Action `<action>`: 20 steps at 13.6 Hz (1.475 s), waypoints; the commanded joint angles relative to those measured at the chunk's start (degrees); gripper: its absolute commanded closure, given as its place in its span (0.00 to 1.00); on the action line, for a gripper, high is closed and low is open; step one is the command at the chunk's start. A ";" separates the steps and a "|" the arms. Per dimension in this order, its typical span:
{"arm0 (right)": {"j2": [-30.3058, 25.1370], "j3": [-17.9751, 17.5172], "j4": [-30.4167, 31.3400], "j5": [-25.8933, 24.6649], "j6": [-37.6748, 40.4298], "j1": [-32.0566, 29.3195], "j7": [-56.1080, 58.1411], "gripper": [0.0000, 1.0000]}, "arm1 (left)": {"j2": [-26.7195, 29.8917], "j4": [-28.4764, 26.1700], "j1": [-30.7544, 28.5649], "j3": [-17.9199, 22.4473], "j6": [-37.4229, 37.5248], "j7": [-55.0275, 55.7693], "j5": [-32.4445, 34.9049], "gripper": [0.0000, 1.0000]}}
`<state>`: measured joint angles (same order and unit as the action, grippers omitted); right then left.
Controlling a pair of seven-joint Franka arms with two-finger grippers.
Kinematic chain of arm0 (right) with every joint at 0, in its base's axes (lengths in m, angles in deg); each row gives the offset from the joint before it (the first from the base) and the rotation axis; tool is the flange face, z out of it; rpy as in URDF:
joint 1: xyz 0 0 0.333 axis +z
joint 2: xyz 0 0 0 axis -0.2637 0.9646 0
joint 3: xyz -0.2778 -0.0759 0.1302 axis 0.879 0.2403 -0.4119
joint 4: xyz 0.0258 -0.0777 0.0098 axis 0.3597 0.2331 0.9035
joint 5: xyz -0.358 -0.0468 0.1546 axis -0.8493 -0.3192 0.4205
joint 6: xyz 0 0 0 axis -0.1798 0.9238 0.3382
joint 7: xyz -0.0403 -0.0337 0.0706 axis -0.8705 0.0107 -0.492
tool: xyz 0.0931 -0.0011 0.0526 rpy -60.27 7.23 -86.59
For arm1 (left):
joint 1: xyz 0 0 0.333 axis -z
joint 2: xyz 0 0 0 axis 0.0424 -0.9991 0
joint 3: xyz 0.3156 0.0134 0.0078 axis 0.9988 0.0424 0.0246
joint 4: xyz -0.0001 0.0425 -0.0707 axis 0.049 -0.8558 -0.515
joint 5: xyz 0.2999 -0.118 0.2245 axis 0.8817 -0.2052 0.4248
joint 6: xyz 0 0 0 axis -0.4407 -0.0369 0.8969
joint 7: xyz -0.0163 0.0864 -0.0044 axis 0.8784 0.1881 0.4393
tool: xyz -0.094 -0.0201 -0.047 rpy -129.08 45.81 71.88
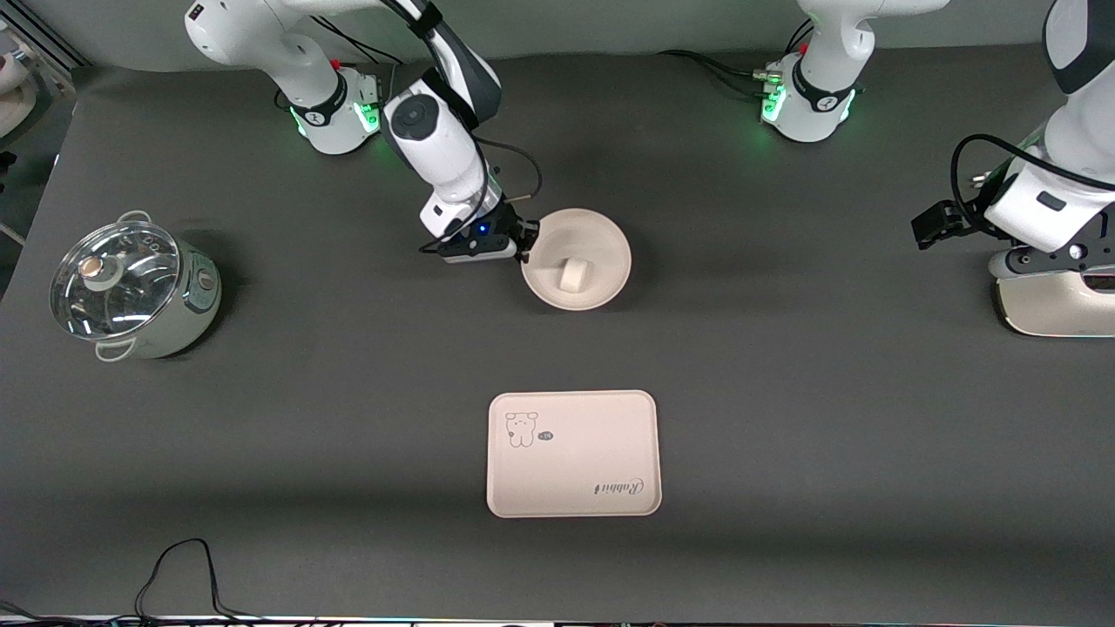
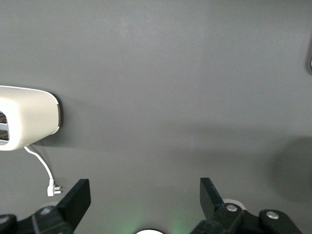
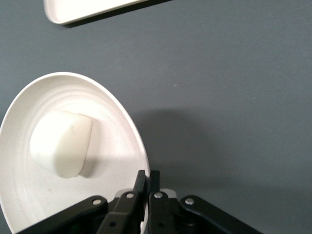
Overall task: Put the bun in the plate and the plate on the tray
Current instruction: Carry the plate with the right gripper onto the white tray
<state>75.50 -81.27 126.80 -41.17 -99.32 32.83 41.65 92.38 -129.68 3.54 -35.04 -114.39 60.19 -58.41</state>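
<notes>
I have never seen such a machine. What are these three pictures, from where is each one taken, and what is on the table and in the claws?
Two white robot arms stand at a dark table. The large picture looks down from a high camera facing them. The other two come from cameras on the arms' wrists.

The right claw is shut on the rim of the round plate; its wrist view shows the fingers pinching that rim. The bun lies in the plate. The tray lies nearer the front camera.

The left claw waits open, holding nothing, by a cream appliance. A lidded pot stands at the right arm's end.
</notes>
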 commanded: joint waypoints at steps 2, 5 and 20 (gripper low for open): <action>1.50 0.23 -3.68 5.47 1.37 -0.30 4.71 1.00 | 1.23 -1.04 -0.50 -0.45 0.81 0.45 0.29 0.00; 7.46 0.23 -11.66 5.29 1.63 -5.12 8.31 1.00 | 1.23 -1.04 -0.41 -0.36 1.51 0.01 0.29 0.00; 44.04 2.52 -58.18 3.98 10.00 -14.54 8.32 1.00 | -0.35 0.10 0.47 -0.45 -0.77 0.54 -0.33 0.00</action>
<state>116.12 -79.14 72.17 -37.83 -88.21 17.97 48.96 92.33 -130.17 3.56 -35.34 -114.07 60.16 -58.50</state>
